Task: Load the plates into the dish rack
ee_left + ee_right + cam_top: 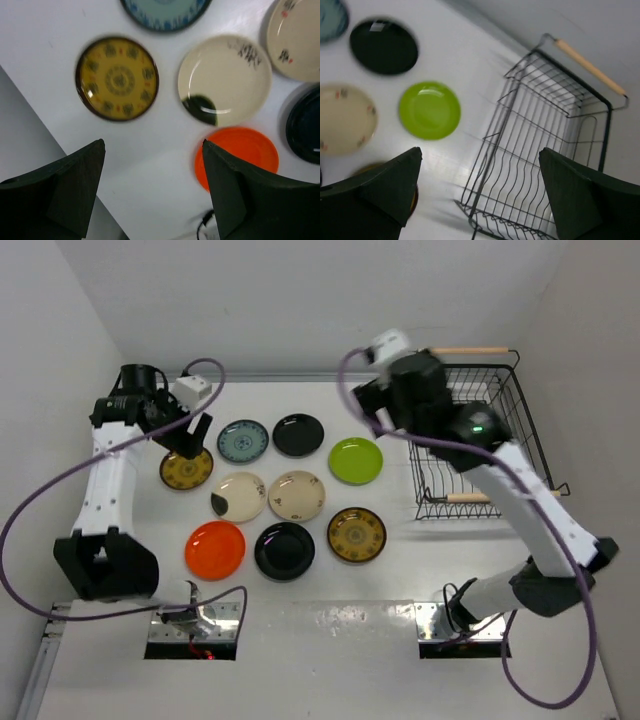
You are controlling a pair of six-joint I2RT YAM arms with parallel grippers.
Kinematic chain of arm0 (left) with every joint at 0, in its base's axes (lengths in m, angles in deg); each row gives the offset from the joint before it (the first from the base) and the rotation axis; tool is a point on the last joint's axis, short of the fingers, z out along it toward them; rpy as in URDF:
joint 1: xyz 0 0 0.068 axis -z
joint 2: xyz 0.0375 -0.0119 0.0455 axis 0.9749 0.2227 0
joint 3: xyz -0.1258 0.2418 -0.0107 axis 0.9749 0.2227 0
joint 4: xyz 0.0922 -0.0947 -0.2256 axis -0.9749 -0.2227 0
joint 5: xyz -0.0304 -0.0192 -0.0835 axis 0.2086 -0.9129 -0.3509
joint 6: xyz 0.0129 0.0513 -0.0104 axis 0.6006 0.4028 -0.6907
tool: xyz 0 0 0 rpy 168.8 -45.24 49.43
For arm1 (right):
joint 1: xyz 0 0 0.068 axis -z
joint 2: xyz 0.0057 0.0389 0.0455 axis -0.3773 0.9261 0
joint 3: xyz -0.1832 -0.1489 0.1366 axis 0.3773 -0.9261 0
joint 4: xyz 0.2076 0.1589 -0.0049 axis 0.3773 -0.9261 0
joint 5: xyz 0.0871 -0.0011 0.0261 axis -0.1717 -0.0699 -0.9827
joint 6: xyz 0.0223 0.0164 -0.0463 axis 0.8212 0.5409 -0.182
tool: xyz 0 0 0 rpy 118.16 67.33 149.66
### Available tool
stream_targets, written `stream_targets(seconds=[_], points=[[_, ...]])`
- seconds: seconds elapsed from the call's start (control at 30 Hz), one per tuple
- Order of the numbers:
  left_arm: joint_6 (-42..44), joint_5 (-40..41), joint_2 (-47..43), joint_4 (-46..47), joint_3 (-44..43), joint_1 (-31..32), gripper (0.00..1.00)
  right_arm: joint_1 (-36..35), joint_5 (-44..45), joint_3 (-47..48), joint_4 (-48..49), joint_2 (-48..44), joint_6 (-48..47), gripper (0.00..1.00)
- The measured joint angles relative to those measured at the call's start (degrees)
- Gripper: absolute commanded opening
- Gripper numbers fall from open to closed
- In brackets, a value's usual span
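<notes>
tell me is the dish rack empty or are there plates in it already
Empty: the dish rack shows only bare wire slots, and all nine plates lie flat on the table.

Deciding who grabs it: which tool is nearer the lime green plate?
Right. The right tool hovers close by the lime green plate; the left tool is far off, over a brown-and-yellow plate.

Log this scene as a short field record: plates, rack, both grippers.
plates: nine, all lying flat on the table, none racked
dish rack: at the table's far right, no plates visible inside
left gripper: open, empty, over the table near the left brown-and-yellow plate
right gripper: open, empty, above the gap between the lime green plate and the rack
</notes>
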Motion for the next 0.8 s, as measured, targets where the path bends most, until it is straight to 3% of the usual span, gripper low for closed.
stream_targets(seconds=[0.03, 0.17, 0.2, 0.23, 0.27, 0.37, 0.43, 0.53, 0.63, 0.8], points=[[-0.2, -0.2, 2.7, -1.1, -0.7, -1.7, 0.84, -3.2, 0.0, -2.8, 2.2, 1.7, -1.9, 0.84], [0.3, 0.8, -1.1, -1.9, 9.6, -6.5, 0.87, -9.3, -11.9, -17.1, 3.6, 2.1, -3.3, 0.47], [0.5, 1.5, -4.7, -1.1, 14.3, -7.3, 0.87, -9.3, -16.5, -20.1, 3.3, 2.0, -1.5, 0.48], [0.7, 2.2, -8.2, -0.5, 18.5, -7.8, 0.88, -8.8, -19.8, -22.1, 2.8, 2.2, 0.0, 0.56], [1.0, 3.0, -11.4, -0.6, 22.2, -7.9, 0.88, -8.3, -22.4, -23.6, 2.3, 2.4, 1.5, 0.8], [1.4, 4.9, -17.8, 0.3, 30.5, -8.5, 0.88, -6.2, -26.9, -27.9, 3.1, 3.3, 6.7, 0.95], [1.2, 5.9, -18.3, 1.5, 33.3, -8.9, 0.88, -4.6, -28.9, -32.0, 5.6, 4.0, 8.8, 0.96], [0.7, 7.0, -17.4, 3.4, 35.3, -9.6, 0.88, -0.5, -32.1, -37.4, 7.9, 6.4, 10.8, 0.85], [0.1, 7.3, -17.3, 5.3, 35.7, -10.0, 0.88, 4.4, -35.2, -38.1, 9.4, 11.7, 11.6, 0.8], [-0.9, 7.4, -17.2, 7.2, 36.7, -10.1, 0.88, 7.5, -38.6, -37.6, 11.0, 19.9, 10.8, 0.8]])
